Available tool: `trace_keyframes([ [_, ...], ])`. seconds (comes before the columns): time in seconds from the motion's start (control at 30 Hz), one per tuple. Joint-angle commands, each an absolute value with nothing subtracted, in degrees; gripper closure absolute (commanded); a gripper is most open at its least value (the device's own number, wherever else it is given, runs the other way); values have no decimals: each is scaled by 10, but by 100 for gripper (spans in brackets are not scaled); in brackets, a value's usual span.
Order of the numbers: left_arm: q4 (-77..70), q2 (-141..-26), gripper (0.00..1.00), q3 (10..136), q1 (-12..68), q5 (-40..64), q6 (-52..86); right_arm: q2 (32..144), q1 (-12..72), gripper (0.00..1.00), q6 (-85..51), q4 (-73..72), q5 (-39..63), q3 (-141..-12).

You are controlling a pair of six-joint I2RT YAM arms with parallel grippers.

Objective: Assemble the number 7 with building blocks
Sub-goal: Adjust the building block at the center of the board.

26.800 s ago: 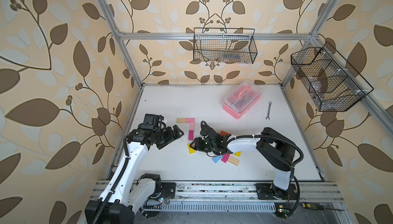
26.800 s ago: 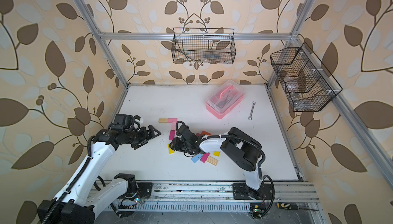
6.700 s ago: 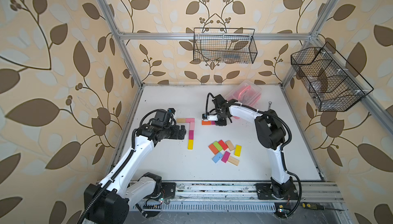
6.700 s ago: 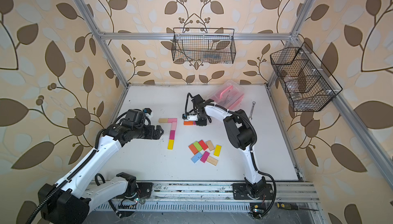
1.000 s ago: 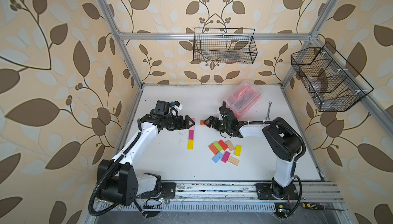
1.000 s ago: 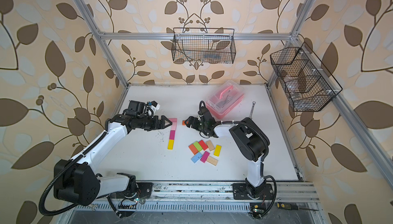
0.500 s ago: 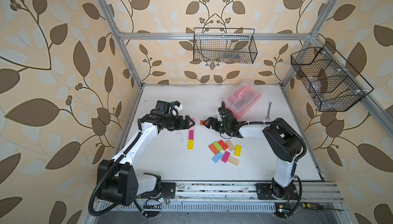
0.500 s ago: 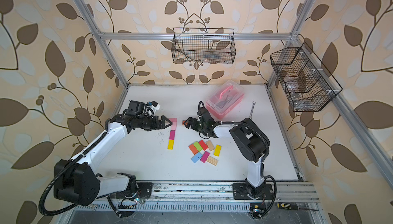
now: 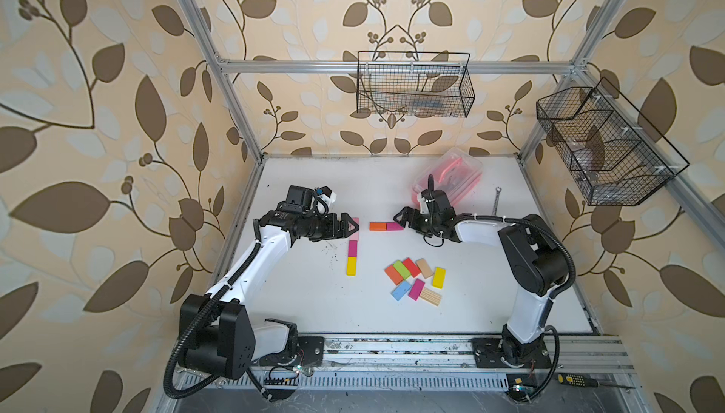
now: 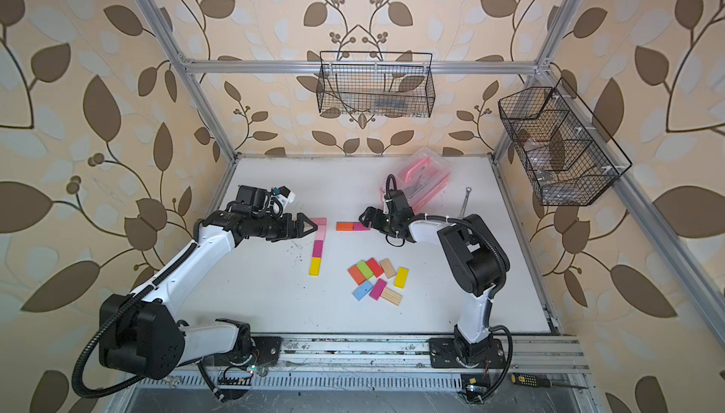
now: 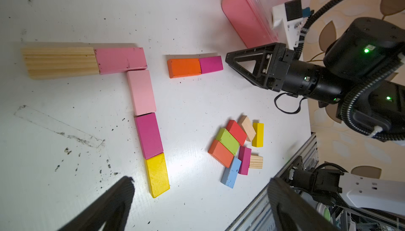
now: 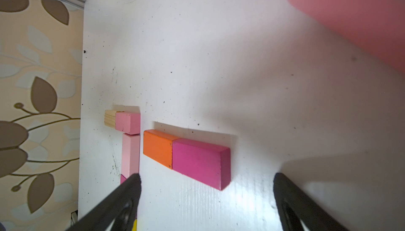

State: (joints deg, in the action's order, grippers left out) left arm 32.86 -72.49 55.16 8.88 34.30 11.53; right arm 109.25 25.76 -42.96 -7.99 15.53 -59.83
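Note:
A finished number 7 lies at the left: a wood block and a pink one as bar, with pale pink, magenta and yellow blocks as stem. My left gripper hovers open over its bar, hiding the wood block in both top views. To the right, an orange block and a magenta block lie end to end. My right gripper stands open just off the magenta end, holding nothing. Several loose building blocks lie in a cluster nearer the front.
A pink clear-lidded box stands right behind my right wrist, with a small wrench beside it. Wire baskets hang on the back wall and the right wall. The metal rail runs along the front edge.
My right gripper has drawn back to the right, uncovering the magenta block beside the orange one. The left arm has moved too.

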Motion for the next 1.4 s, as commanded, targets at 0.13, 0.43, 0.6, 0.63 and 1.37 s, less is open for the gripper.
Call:
trace_keyframes([
  [0.13, 331, -719, 2, 548, 83, 355, 109, 1145, 276, 5, -415, -36, 177, -637],
  [0.43, 330, -717, 2, 549, 83, 357, 110, 1142, 302, 5, -431, -43, 173, -626],
  [0.6, 331, -715, 2, 548, 83, 357, 109, 1136, 309, 5, -438, -47, 165, -621],
  [0.63, 331, -714, 2, 548, 83, 358, 110, 1135, 309, 5, -438, -47, 165, -620],
  [1.37, 388, -690, 2, 555, 83, 365, 105, 873, 262, 13, -268, 227, 36, -550],
])
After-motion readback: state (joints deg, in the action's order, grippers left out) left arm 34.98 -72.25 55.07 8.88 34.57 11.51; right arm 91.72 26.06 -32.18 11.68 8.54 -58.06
